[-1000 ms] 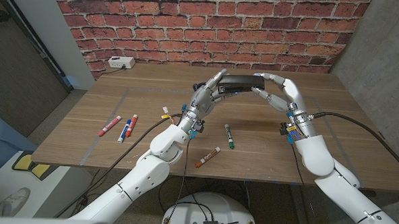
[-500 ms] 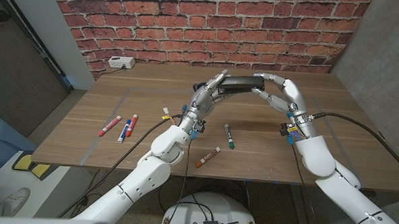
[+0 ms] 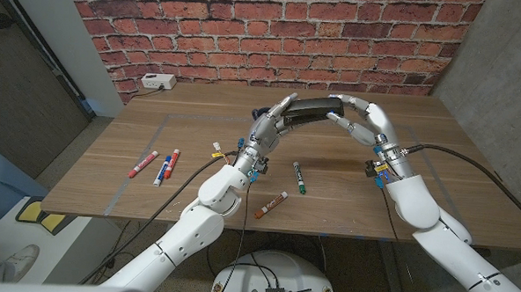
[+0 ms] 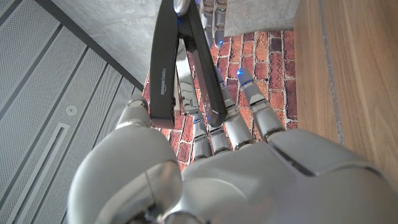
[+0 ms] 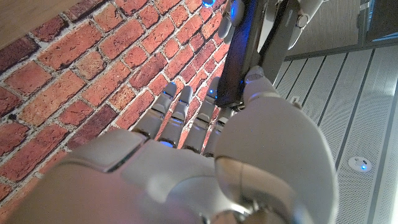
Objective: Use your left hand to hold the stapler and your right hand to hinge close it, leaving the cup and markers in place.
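The stapler (image 3: 313,108) is black and long, with white lettering along one arm; the left wrist view shows its two arms (image 4: 186,62) joined at the far end and spread slightly apart at the near end, so it is not fully closed. It is held above the table (image 3: 418,170), toward the brick wall (image 3: 274,32) side. Its underside and hinge are hard to make out.

The left hand (image 3: 273,122) grips the stapler's left end, fingers reaching up around it. The right hand (image 3: 360,120) grasps the other end — thumb on the near side and fingers on the far side, as the right wrist view (image 5: 249,81) confirms.

Nearer than the stapler, a green marker (image 3: 300,177) and an orange marker (image 3: 271,204) lie on the table; further markers (image 3: 158,164) lie well to its left.
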